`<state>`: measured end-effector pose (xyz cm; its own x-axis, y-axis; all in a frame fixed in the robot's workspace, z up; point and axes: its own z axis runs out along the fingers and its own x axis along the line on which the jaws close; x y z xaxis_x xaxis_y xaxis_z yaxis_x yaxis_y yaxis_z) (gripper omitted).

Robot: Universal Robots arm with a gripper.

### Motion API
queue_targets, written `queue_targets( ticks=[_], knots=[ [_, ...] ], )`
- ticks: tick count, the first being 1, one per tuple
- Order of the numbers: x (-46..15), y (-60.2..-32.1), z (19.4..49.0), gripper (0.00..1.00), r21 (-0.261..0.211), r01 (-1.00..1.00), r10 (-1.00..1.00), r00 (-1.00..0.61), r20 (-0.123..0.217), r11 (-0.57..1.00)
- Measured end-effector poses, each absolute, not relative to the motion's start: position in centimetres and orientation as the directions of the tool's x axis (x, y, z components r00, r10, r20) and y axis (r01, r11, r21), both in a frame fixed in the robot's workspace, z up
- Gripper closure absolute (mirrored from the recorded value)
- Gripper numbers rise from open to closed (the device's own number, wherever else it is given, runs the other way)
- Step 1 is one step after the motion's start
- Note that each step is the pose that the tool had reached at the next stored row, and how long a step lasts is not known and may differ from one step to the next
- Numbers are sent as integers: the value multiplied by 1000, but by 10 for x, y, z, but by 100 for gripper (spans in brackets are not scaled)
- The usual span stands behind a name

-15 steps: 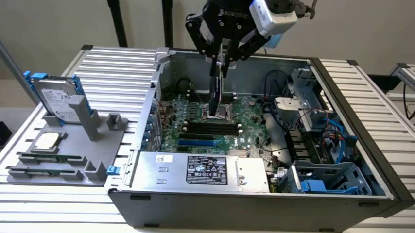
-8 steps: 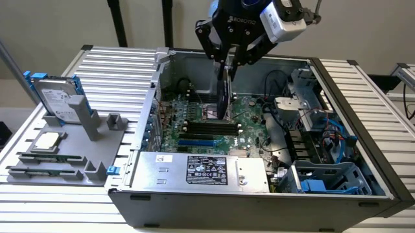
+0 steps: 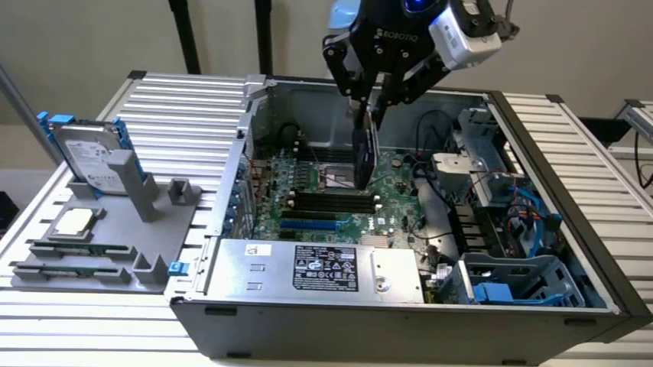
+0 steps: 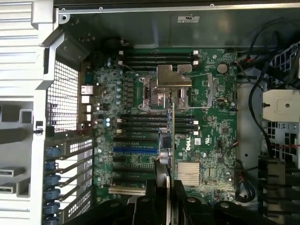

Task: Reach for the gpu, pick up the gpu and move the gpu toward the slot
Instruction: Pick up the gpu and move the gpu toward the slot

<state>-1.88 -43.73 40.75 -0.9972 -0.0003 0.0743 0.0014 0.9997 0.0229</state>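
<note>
Nearest the wrist camera: my gripper (image 4: 168,197), fingers clamped on the gpu (image 4: 171,140), which I hold edge-on and upright above the motherboard (image 4: 140,159) inside the open computer case (image 3: 408,336).

Exterior view, its left to its right:

1. Grey fixture tray (image 3: 92,252) on the slatted table (image 3: 194,107), beside the case. Contents: a silver hard drive (image 3: 87,157) with blue rails, propped upright against a post; a small square silver chip (image 3: 76,222) lying flat in its recess; two long green strips in slots along the near edge.

2. Computer case, side panel off. Contents: power supply (image 3: 316,267) with a printed label, along the near wall; motherboard on the floor of the case, carrying black memory slots, one blue expansion slot (image 4: 133,151) and a silver finned heatsink (image 4: 194,171); the gpu hanging from my gripper (image 3: 372,103) over the board's middle, clear of the slots so far as I can tell.

3. Same case, far side: drive bay cage (image 3: 510,279) of grey plastic with blue clips, black cable bundles beside it.
</note>
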Motion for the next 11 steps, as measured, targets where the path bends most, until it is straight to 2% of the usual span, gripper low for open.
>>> queue_targets(
  ticks=[11],
  knots=[
    [-16, -437, 407, 74, 19, -18, -19, -997, 74, 1000]
  ],
)
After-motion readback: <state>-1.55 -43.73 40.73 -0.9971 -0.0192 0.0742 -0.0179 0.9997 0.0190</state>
